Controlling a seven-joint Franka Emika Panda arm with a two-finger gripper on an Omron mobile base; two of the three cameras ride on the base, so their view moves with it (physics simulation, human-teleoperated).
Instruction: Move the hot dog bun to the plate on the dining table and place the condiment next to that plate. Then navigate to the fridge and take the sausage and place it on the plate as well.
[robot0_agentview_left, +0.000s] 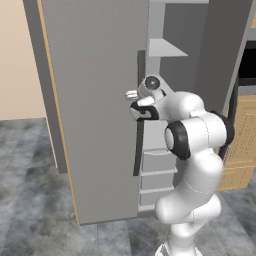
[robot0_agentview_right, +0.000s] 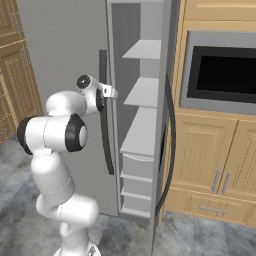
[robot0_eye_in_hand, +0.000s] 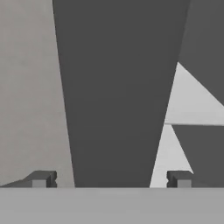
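Observation:
The fridge (robot0_agentview_left: 95, 100) is tall and plain grey, with its left door (robot0_agentview_right: 65, 45) closed and the open right side showing pale inner shelves (robot0_agentview_right: 145, 50). My gripper (robot0_agentview_left: 131, 94) is open, at chest height by the door's free edge, level with the upper part of the dark upright handle (robot0_agentview_right: 105, 135). In the hand view my gripper (robot0_eye_in_hand: 109, 179) has its fingertips wide apart, with a dark upright strip (robot0_eye_in_hand: 118, 87) between them and nothing gripped. No sausage shows on the visible shelves. The hot dog bun, plate, condiment and dining table are out of view.
The fridge's right door (robot0_agentview_right: 167, 125) stands open, seen edge-on. To its right are a built-in dark oven (robot0_agentview_right: 220, 75) and wooden cabinets (robot0_agentview_right: 210, 165). More wooden cabinets (robot0_agentview_right: 15, 75) stand at left. Grey tiled floor (robot0_agentview_left: 30, 200) lies open to the left.

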